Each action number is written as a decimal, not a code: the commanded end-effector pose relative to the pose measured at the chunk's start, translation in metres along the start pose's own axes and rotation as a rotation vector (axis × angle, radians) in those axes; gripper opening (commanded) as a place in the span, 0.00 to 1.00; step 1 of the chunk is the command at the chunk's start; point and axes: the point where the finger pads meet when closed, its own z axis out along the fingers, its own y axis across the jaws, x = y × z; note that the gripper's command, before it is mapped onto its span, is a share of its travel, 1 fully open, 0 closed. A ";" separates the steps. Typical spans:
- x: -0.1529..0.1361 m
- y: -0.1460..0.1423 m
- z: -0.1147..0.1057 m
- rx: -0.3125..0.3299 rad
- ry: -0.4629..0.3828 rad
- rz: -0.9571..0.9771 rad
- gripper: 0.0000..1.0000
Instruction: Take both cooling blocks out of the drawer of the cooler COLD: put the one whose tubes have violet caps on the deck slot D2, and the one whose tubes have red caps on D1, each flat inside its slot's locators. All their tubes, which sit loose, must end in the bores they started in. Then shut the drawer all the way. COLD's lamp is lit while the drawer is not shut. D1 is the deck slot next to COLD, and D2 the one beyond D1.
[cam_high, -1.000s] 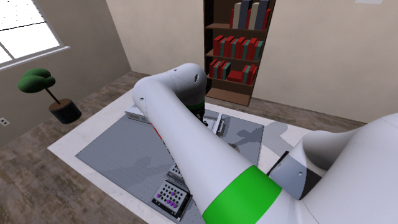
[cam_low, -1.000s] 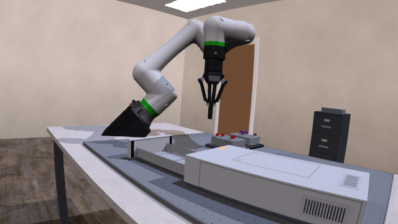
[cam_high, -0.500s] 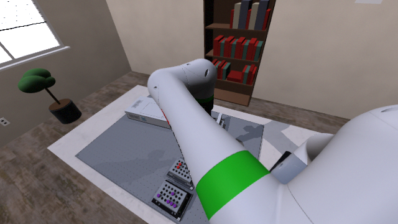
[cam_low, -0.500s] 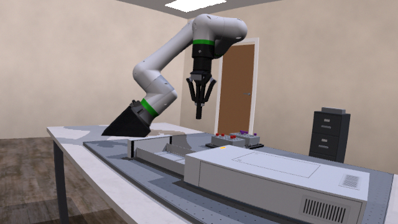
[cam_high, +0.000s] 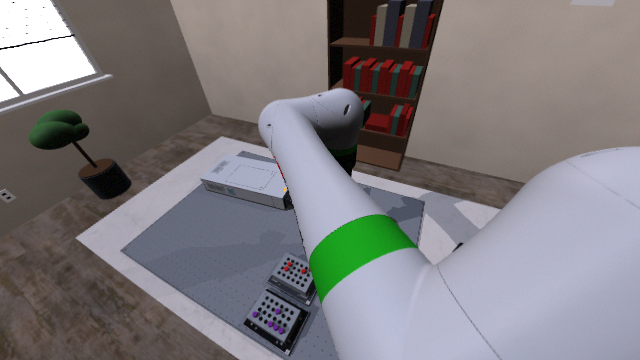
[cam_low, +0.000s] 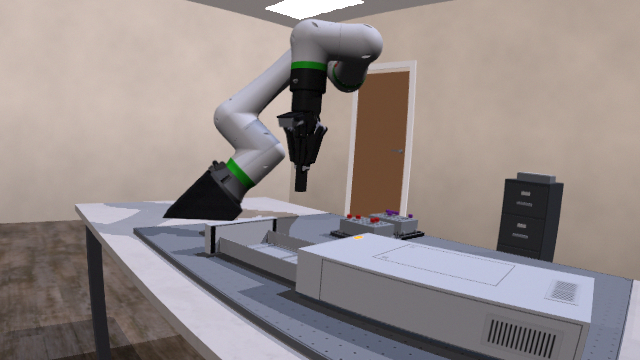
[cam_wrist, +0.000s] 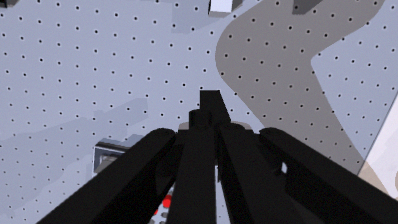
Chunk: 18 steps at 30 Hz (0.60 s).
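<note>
The red-capped block sits flat in the deck slot next to COLD. The violet-capped block sits flat in the slot beyond it. Both also show in the exterior view, the red-capped block in front of the violet-capped block. COLD's drawer stands pulled out and empty, and the orange lamp is lit. My gripper is shut and empty, hanging high above the deck beyond the open drawer. In the wrist view the shut fingers point at bare perforated deck, with a corner of the red-capped block at the bottom edge.
My own arm hides the drawer in the top view. The arm's black base stands at the table's far end. A bookshelf, a potted plant and a filing cabinet stand off the table.
</note>
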 end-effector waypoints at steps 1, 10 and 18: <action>0.011 0.006 0.000 0.000 0.002 0.065 0.10; 0.035 0.019 0.001 0.000 0.002 0.065 0.10; 0.063 0.035 0.002 0.000 0.002 0.065 0.10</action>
